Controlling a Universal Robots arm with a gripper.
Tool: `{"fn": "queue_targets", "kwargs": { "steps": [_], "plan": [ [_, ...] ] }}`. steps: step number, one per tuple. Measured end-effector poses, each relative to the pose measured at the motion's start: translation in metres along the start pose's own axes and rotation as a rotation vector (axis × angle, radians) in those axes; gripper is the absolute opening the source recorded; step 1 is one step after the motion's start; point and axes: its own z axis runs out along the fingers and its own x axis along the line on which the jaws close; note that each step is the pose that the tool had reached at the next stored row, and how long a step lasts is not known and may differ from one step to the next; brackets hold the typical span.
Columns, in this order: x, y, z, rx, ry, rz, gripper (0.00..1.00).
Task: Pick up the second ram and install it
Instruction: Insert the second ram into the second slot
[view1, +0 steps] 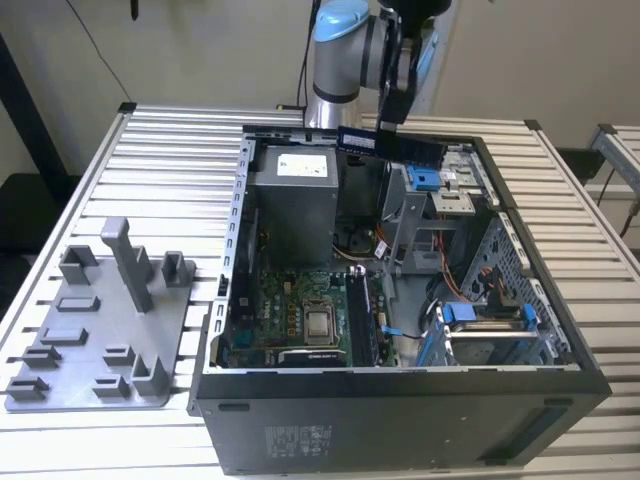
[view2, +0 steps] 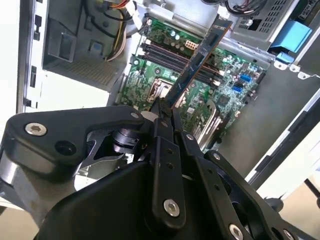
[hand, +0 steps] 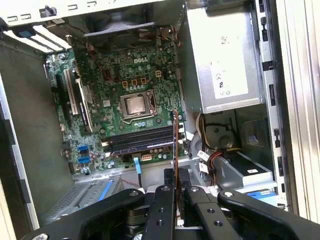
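Observation:
The second ram, a long dark-blue board strip with black chips, hangs level above the back of the open computer case. My gripper is shut on its upper edge. In the second wrist view the ram runs out from between the black fingers over the green motherboard. The first wrist view has the ram edge-on, above the dark memory slots beside the processor socket. The strip touches nothing but the gripper.
A grey power supply fills the case's back corner on the exterior view's left. Blue drive brackets and a metal drive cage stand on the right. On the slatted table, left of the case, a grey plastic tray has upright posts.

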Motion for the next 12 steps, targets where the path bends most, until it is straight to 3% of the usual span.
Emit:
{"fn": "queue_targets", "kwargs": {
  "steps": [12],
  "plan": [
    [0.0,0.0,0.0006,0.0029,-0.0004,0.103,0.14]
  ]
}}
